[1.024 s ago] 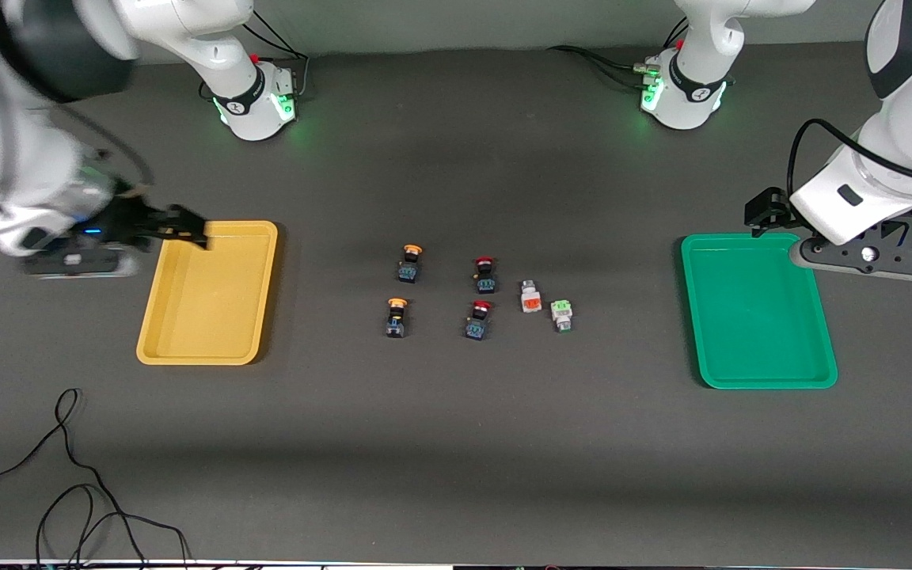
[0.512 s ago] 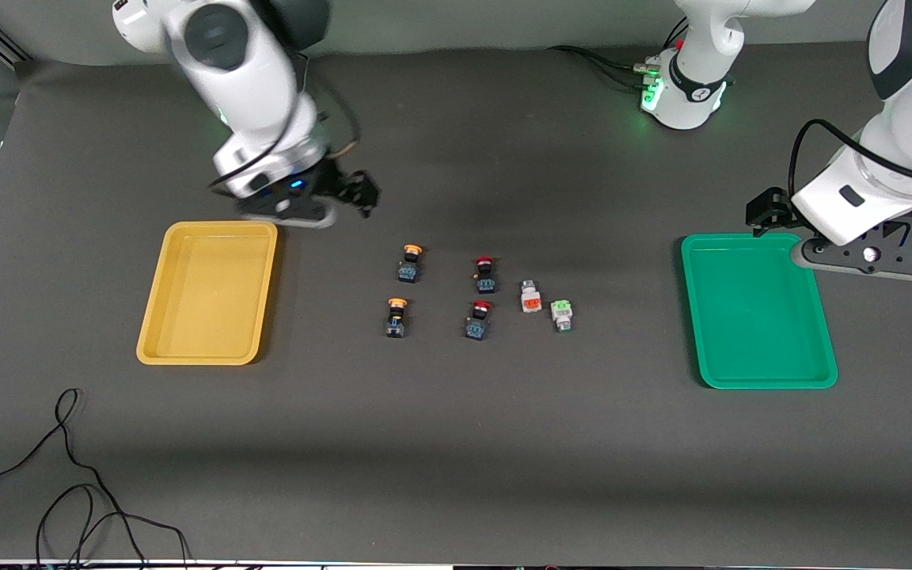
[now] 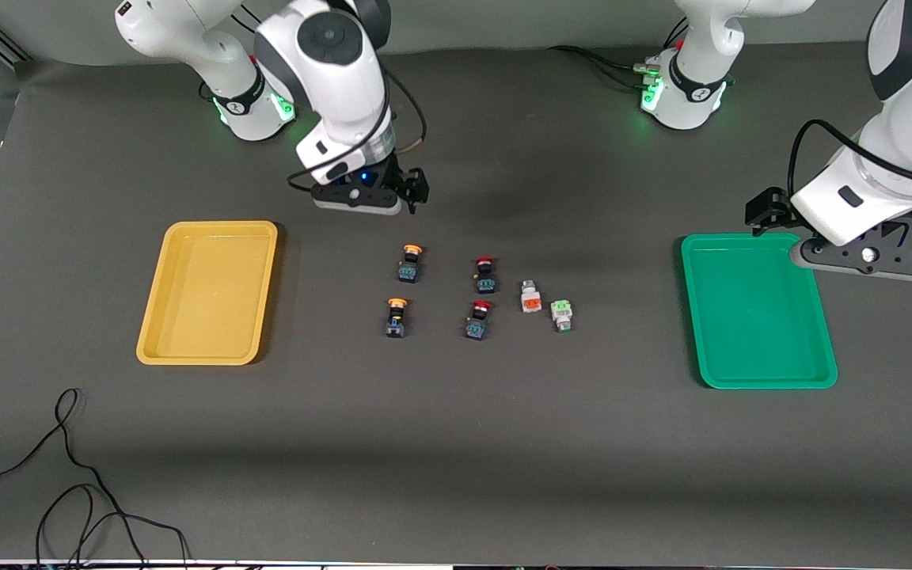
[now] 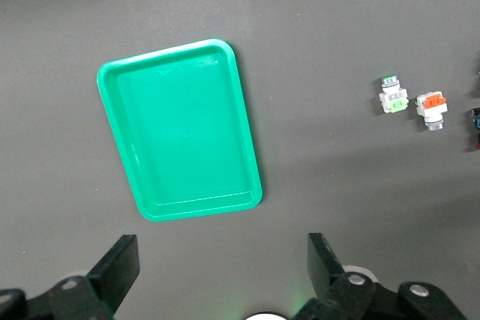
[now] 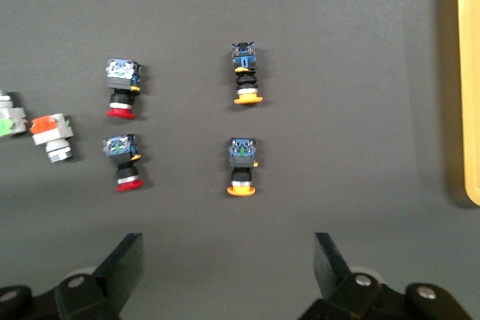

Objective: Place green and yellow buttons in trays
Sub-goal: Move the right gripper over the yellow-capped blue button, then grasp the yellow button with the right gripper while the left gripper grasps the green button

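Observation:
Two yellow-capped buttons (image 3: 410,264) (image 3: 397,317) stand mid-table, with an orange-faced white block (image 3: 530,297) and a green-faced white block (image 3: 561,314) toward the left arm's end. The yellow tray (image 3: 207,293) and the green tray (image 3: 757,310) are both empty. My right gripper (image 3: 361,196) is open and empty over bare table close to the yellow-capped buttons; its wrist view shows its open fingers (image 5: 225,260) and both buttons (image 5: 246,73) (image 5: 241,166). My left gripper (image 3: 868,257) is open and empty over the table beside the green tray, as its wrist view shows (image 4: 221,256).
Two red-capped buttons (image 3: 485,274) (image 3: 478,320) stand between the yellow-capped ones and the white blocks. A black cable (image 3: 68,475) lies near the front edge toward the right arm's end. The arm bases (image 3: 254,107) (image 3: 682,91) stand along the back.
My right arm has swung from the yellow tray's end of the table toward the middle, ending over the table near the buttons. The left arm and all objects have not moved.

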